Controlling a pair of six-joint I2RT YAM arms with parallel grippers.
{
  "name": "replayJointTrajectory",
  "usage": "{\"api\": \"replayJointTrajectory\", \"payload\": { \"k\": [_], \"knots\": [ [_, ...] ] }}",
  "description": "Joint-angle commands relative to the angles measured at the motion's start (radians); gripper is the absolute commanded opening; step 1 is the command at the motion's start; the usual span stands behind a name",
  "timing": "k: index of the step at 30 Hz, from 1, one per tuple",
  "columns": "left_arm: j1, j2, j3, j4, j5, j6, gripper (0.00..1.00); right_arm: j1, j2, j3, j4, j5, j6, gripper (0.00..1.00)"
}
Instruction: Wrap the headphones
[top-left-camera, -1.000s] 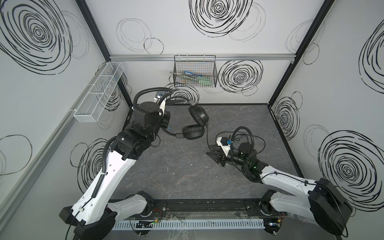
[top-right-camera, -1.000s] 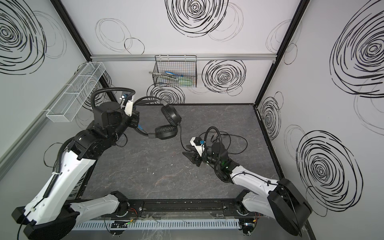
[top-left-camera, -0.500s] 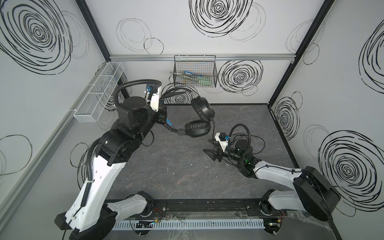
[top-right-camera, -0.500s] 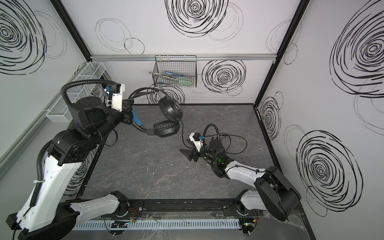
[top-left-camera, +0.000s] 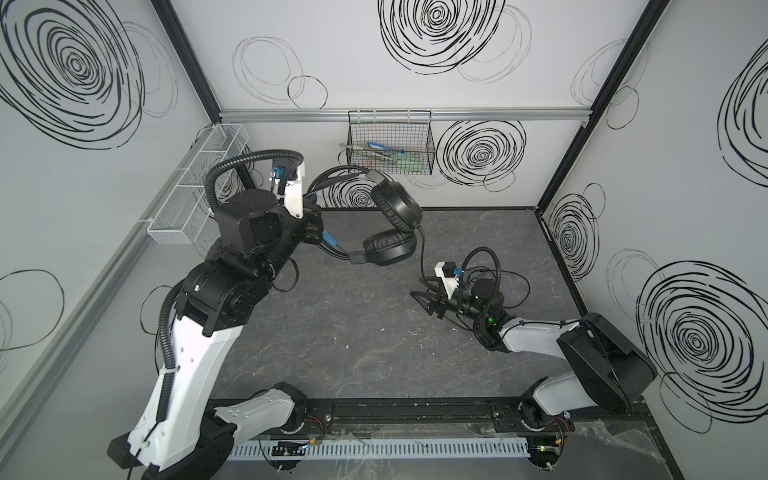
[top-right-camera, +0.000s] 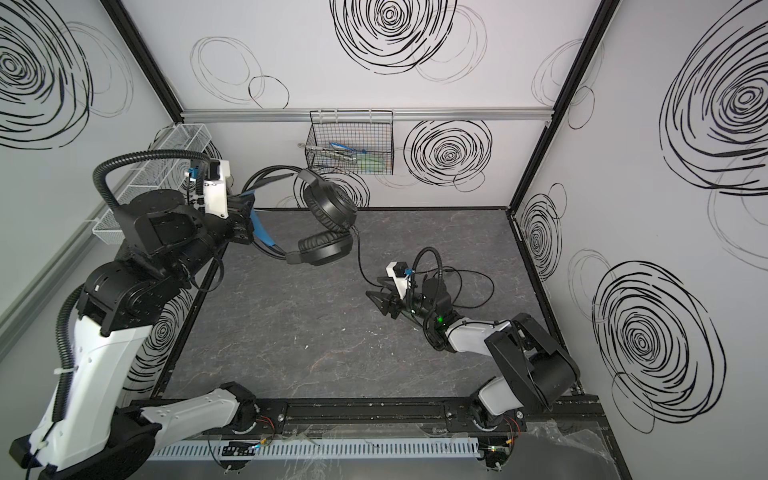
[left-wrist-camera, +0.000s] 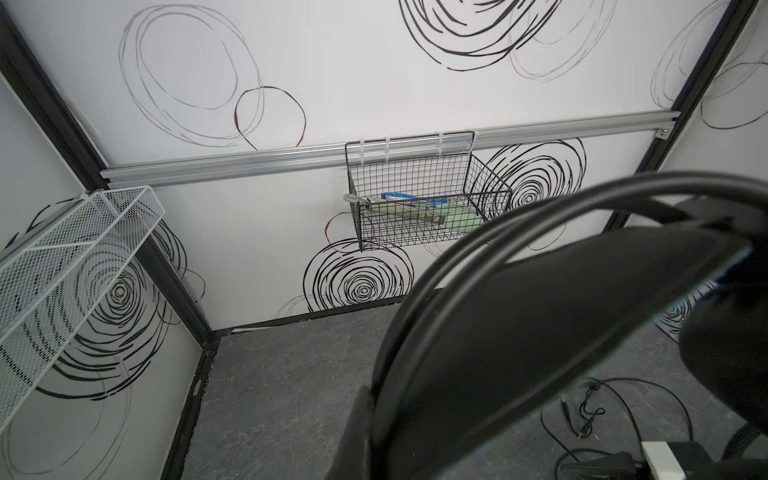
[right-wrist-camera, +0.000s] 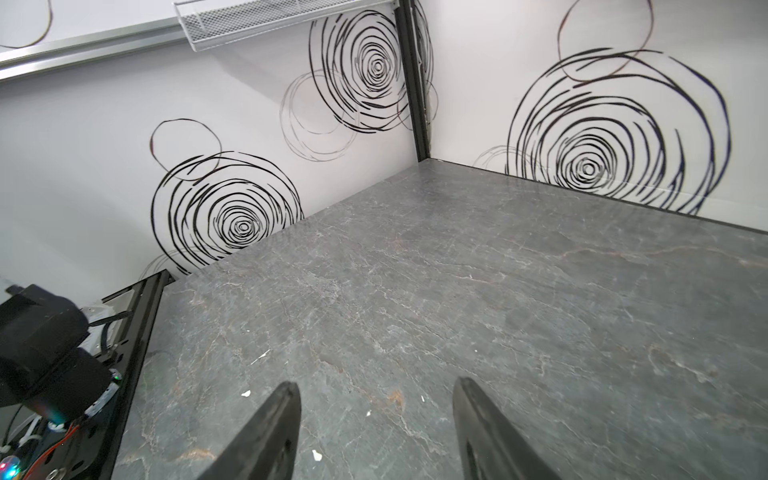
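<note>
The left claw (top-left-camera: 318, 232) is pinching the headphones (top-left-camera: 392, 208) by the headband, holding them in the air above the counter's (top-left-camera: 353, 332) far left corner. The right claw (top-left-camera: 422, 299) is hovering spread and empty near the middle of the counter, with the cable (top-left-camera: 422, 257) hanging down beside it.

Work surface: a flat table (top-left-camera: 332, 332) (top-right-camera: 291, 340) with a dark grey, marble-veined top, enclosed by white walls on three sides. In both top views, a thin black headphone cable (top-left-camera: 527, 291) (top-right-camera: 493, 286) lies in loose loops on the right half of the table. The left wrist view shows further cable runs lying flat on the top. Small white specks (right-wrist-camera: 246, 393) are scattered on the bare surface.
</note>
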Motion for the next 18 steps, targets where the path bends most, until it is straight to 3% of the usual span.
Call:
{"api": "replayJointTrajectory", "payload": {
  "k": [1,13,18],
  "knots": [
    [0.021,-0.020,0.044,0.138,0.014,-0.072,0.00,-0.038,0.035,-0.008,0.104,-0.028,0.044,0.62],
    [0.028,-0.029,0.050,0.130,0.018,-0.081,0.00,-0.100,0.178,0.056,0.042,0.017,0.047,0.53],
    [0.029,-0.036,0.036,0.128,-0.002,-0.074,0.00,-0.108,0.181,0.060,0.023,0.028,0.054,0.24]
  ]
}}
